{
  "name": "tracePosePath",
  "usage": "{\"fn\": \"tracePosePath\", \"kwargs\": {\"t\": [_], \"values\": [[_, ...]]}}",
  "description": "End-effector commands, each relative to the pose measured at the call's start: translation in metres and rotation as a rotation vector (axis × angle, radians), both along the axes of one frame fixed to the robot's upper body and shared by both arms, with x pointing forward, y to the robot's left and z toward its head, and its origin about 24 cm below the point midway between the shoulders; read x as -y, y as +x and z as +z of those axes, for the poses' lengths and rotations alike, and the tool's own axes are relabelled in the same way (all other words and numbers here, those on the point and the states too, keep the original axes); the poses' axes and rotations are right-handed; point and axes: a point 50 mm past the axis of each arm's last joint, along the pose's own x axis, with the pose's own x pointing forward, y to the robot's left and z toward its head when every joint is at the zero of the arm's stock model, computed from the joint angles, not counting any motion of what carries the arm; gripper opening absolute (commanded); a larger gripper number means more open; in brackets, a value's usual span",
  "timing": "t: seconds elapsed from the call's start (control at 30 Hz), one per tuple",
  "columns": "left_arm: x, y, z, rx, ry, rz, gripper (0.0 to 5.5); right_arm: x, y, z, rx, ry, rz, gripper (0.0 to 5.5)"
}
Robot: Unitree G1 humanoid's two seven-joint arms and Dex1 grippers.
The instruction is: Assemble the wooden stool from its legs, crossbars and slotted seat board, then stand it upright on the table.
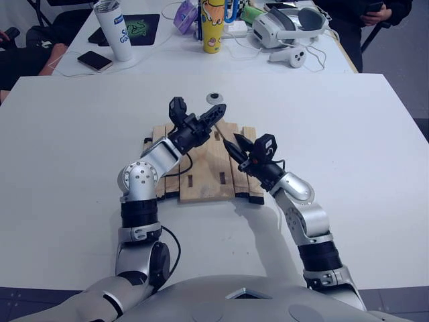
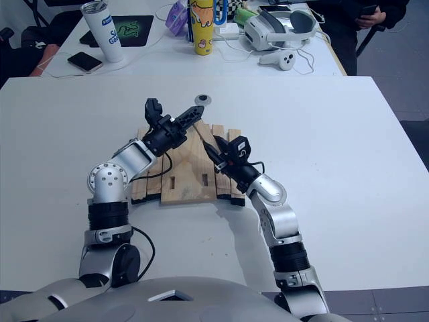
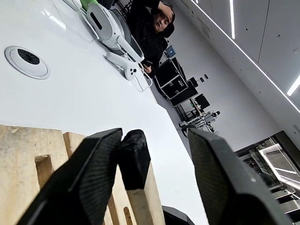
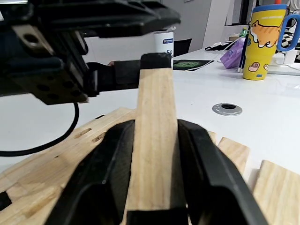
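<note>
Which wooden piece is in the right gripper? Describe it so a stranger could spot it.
On the white table, a pile of wooden stool parts lies in the middle. Above it the right gripper is shut on one crossbar, a pale strip with a black end cap. It alone is lifted, tilted toward the open left gripper; the others lie flat.

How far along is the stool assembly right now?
Nothing looks assembled: the slotted seat board lies flat with loose wooden pieces beside it. In hand: the right gripper clamps one crossbar, its black-capped end between the open jaws of the left gripper. Left: all joining, then standing it upright.
</note>
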Motion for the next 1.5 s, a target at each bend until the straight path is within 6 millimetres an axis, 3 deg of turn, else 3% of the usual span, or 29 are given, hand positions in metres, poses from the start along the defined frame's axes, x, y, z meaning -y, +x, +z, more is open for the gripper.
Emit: {"fn": "tracePosePath", "kwargs": {"t": [0.03,0.33,0.57,0.6,0.63,0.87,1.0,1.1,1.2,1.5], "values": [[-0.003,0.003,0.002,-0.004,0.016,0.002,1.77,-0.001,-0.001,0.003,0.017,0.010,0.004,1.32],[-0.002,0.002,0.000,-0.023,0.021,-0.021,0.54,-0.002,0.002,0.004,0.019,0.005,-0.016,1.32],[-0.010,0.006,0.003,-0.014,0.016,0.016,0.44,-0.002,0.005,0.002,-0.017,0.016,-0.024,1.32],[-0.011,0.007,0.003,-0.011,0.015,0.025,0.44,-0.001,0.005,0.001,-0.023,0.026,-0.018,1.70],[-0.013,0.008,0.004,-0.005,0.016,0.037,0.43,-0.001,0.004,0.001,-0.028,0.032,-0.013,1.74],[-0.045,0.008,0.029,0.163,0.023,0.297,0.41,0.020,-0.006,-0.017,-0.109,-0.032,-0.029,2.71],[-0.065,-0.011,0.046,0.315,0.133,0.498,0.41,0.045,-0.006,-0.025,-0.153,-0.055,-0.131,2.80],[-0.067,-0.037,0.035,0.353,0.236,0.597,0.41,0.065,0.000,-0.026,-0.153,-0.080,-0.247,2.80],[-0.064,-0.050,0.014,0.341,0.302,0.613,0.41,0.073,0.004,-0.025,-0.150,-0.086,-0.288,2.80],[-0.058,-0.039,-0.012,0.341,0.331,0.696,0.41,0.071,0.010,-0.024,-0.160,-0.097,-0.250,2.80]]}}
